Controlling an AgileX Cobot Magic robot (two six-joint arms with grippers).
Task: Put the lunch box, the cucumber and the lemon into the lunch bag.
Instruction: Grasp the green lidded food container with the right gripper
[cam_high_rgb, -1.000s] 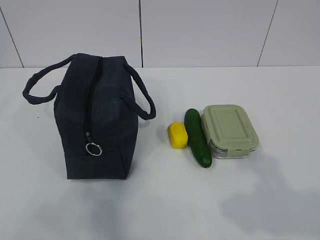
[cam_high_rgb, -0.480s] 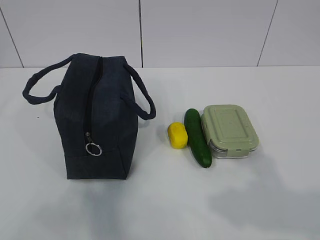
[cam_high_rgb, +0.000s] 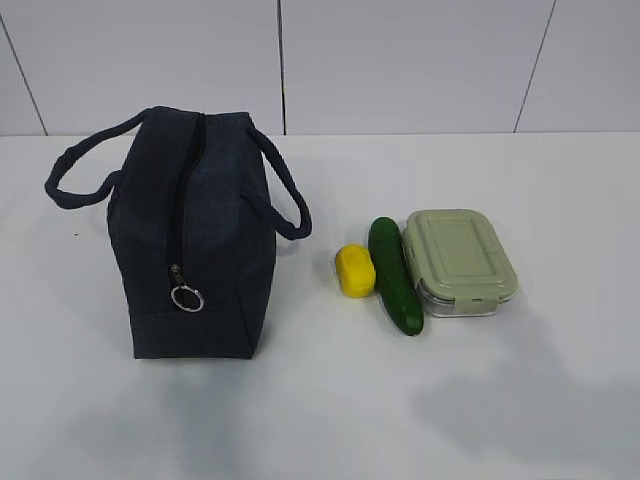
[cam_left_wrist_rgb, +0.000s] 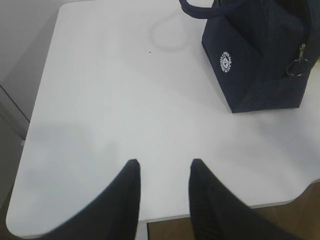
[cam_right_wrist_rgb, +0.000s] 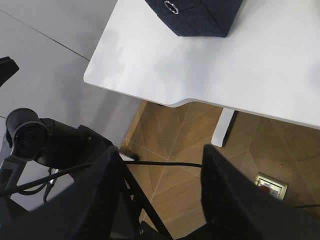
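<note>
Nothing moved, lunch bag (cam_high_rgb: 192, 240) zipped, lunch box (cam_high_rgb: 459, 261) lidded outside

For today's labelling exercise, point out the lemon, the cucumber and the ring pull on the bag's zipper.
lemon (cam_high_rgb: 355, 271), exterior view, middle of its yellow skin.
cucumber (cam_high_rgb: 394, 275), exterior view, midway along its dark green body.
ring pull (cam_high_rgb: 187, 298), exterior view, on the silver ring hanging at the bag's near end.

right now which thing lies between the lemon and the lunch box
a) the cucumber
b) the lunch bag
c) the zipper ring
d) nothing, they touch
a: the cucumber lies lengthwise between the lemon on its left and the lunch box on its right, while the lunch bag stands apart, further left on the table.
</note>
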